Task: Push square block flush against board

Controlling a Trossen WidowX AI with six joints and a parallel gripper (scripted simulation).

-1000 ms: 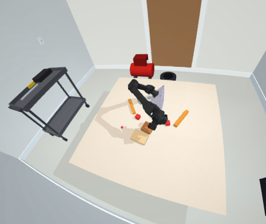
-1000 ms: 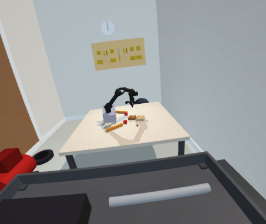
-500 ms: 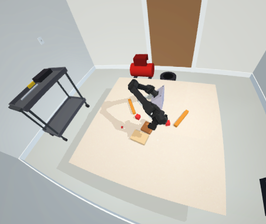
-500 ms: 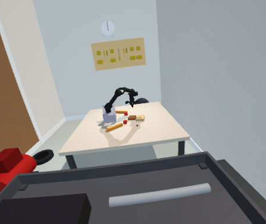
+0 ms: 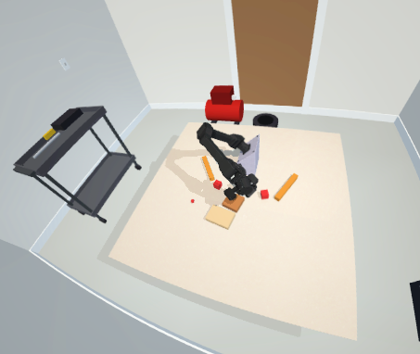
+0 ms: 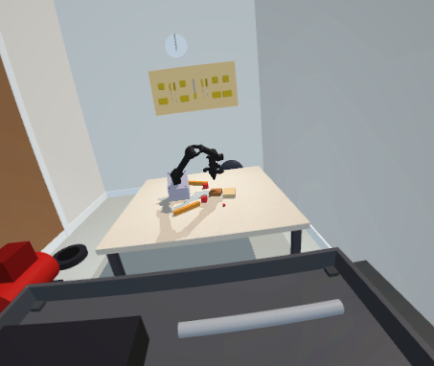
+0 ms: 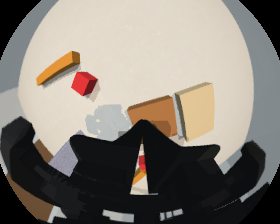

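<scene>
The brown block (image 5: pixel 235 203) (image 6: pixel 216 192) (image 7: pixel 152 110) lies flat on the table. The larger pale board (image 5: pixel 220 217) (image 6: pixel 230 193) (image 7: pixel 198 111) lies flat beside it, on the side away from the arm's base. A narrow tan strip, which is the board's shaded side, shows between their top faces in the wrist view. My gripper (image 5: pixel 230 195) (image 6: pixel 214 178) (image 7: pixel 143 122) is shut and empty. It hangs above the brown block; its fingertips hide part of the block's near edge in the wrist view.
One red cube (image 5: pixel 264 194) (image 6: pixel 205 185) (image 7: pixel 83 83) and an orange bar (image 5: pixel 286 187) (image 6: pixel 197 183) (image 7: pixel 58 67) lie on one side. Another red cube (image 5: pixel 217 184) (image 6: pixel 204 199), a second orange bar (image 5: pixel 208 168) (image 6: pixel 187 208) and a tiny red piece (image 5: pixel 192 201) (image 6: pixel 223 205) lie on the other.
</scene>
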